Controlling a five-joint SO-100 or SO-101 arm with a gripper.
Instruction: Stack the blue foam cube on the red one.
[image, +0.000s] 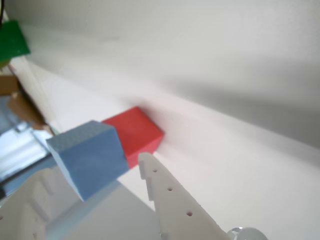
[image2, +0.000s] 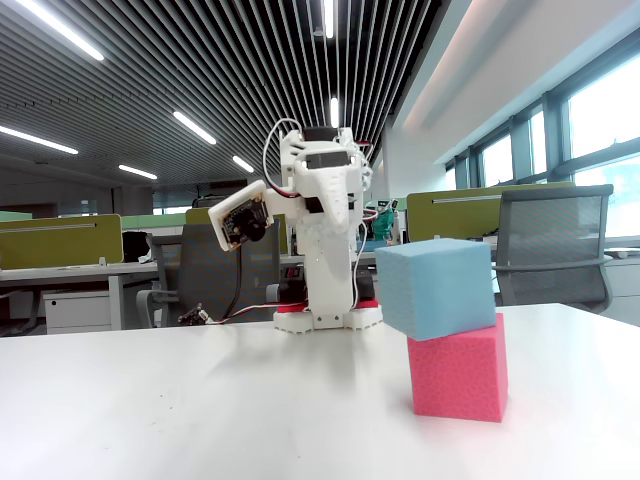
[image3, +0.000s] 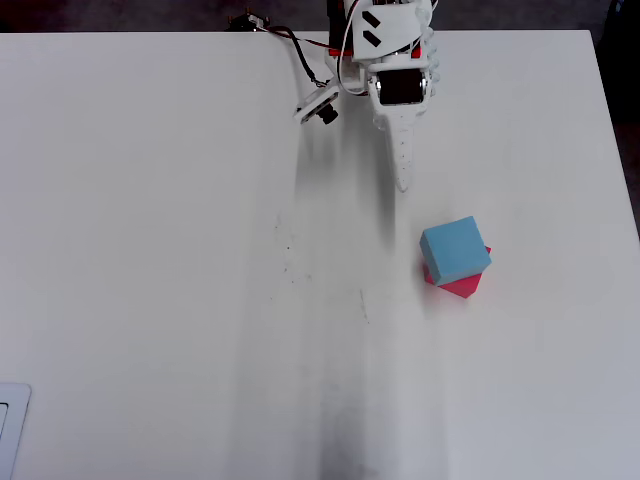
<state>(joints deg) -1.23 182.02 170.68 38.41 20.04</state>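
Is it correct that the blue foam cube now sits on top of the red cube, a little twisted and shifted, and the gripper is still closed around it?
Not fully. The blue foam cube does sit on the red cube, twisted and shifted, but the gripper is not around it. The overhead view shows it apart from the stack, near the arm's base, holding nothing.

A white table is carrying everything. The red one is sitting directly on it, while the arm's base is standing well apart.

The light sky-blue foam cube is plain and matte. The pinkish-red foam cube is plain. The white plastic gripper hangs over a white table.
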